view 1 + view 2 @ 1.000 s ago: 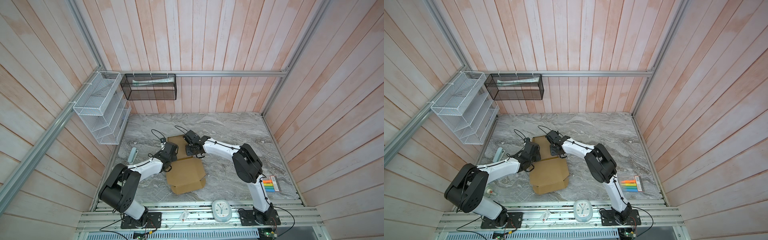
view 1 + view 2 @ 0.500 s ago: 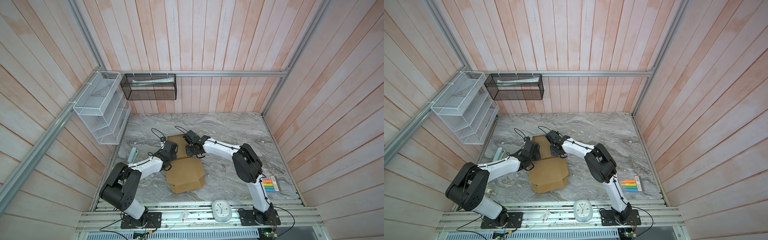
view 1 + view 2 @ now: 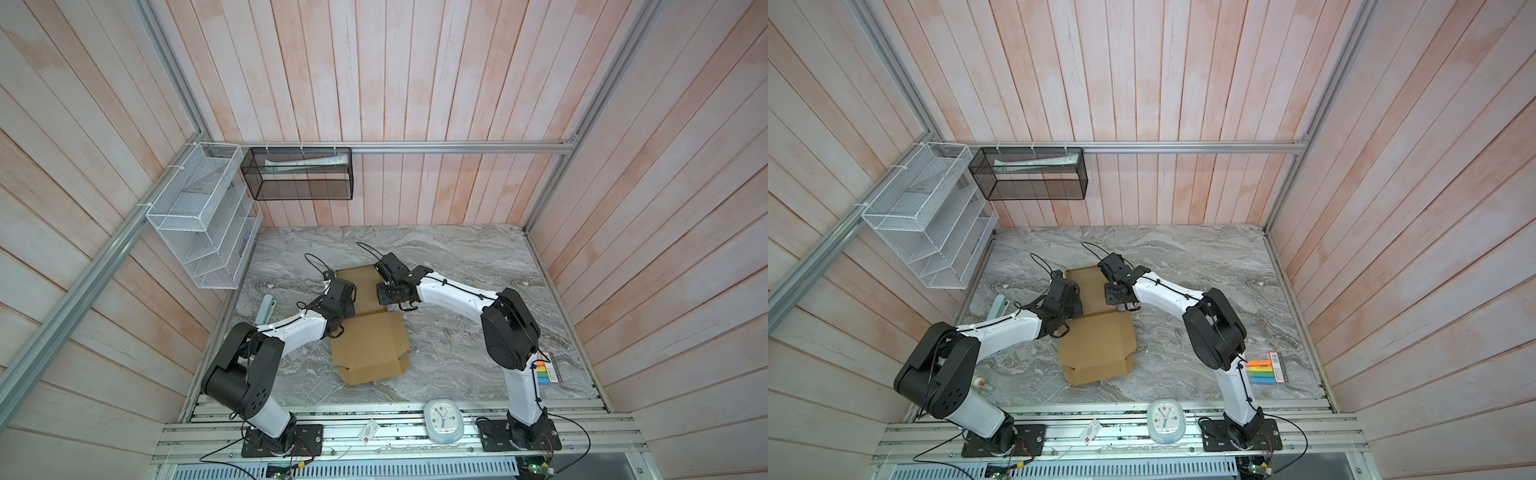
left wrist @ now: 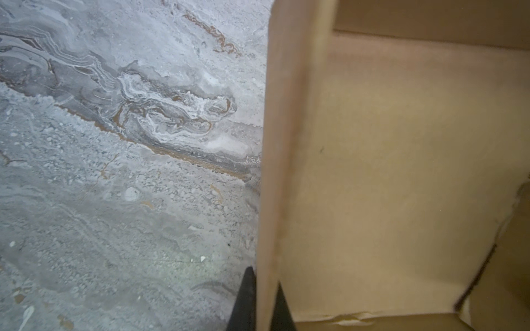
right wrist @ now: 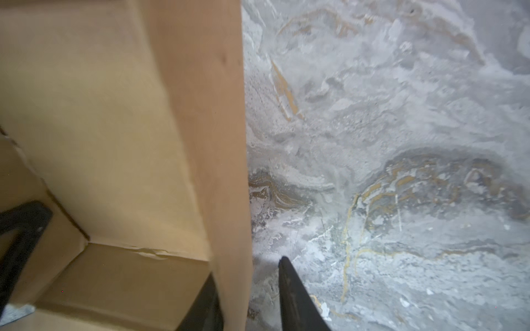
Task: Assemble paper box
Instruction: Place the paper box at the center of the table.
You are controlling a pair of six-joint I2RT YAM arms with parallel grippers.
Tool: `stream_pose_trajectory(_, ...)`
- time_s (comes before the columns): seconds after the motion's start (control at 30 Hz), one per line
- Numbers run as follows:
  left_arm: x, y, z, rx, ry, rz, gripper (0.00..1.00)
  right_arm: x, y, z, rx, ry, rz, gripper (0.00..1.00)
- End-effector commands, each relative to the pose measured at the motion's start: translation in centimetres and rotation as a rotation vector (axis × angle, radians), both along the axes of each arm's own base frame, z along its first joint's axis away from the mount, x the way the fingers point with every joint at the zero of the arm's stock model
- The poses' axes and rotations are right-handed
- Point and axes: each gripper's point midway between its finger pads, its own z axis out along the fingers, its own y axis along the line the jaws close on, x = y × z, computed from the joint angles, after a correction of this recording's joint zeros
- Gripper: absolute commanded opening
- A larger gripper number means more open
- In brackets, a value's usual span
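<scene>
Mid-table on the grey marble top (image 3: 457,266), your paper box (image 3: 370,332) lies with its long axis running front to back, toward the plank back wall (image 3: 415,83) (lid flat at the near end). Your left gripper (image 4: 263,275) pinches one tray wall tight. Your right gripper (image 5: 248,268) straddles the opposite wall, jaws parted, its outer finger clear of the cardboard.

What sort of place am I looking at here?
Probably a small robot test booth: left arm and right arm bolted to an aluminium rail, plank walls around a marble-patterned tabletop, a white wire rack hung up.
</scene>
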Motion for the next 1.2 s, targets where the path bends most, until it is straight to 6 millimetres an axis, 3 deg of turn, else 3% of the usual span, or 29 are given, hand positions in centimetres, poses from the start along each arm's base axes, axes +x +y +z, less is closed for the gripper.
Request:
stream_pose_trajectory(0.0, 0.6, -0.9, 0.1, -0.009, 0.013, -0.050, 0.00, 0.8, -1.0, 2.4, 0.011, -0.065, -0.004, 0.33)
stream_pose_trajectory(0.27, 0.1, -2.0, -0.2, -0.018, 0.079, -0.126, 0.00, 1.0, -1.1, 4.9, 0.042, -0.125, 0.038, 0.33)
stream_pose_trajectory(0.53, -0.6, -2.3, -0.6, -0.011, 0.144, -0.158, 0.00, 0.7, 0.4, 5.6, 0.105, -0.133, 0.107, 0.33)
stream_pose_trajectory(0.83, -1.2, -2.5, -1.4, -0.010, 0.194, -0.175, 0.00, 0.6, 2.1, 4.0, 0.162, -0.096, 0.148, 0.32)
stream_pose_trajectory(1.17, -1.6, -2.6, -1.6, -0.009, 0.218, -0.190, 0.08, 0.6, 3.8, 1.7, 0.213, -0.046, 0.151, 0.27)
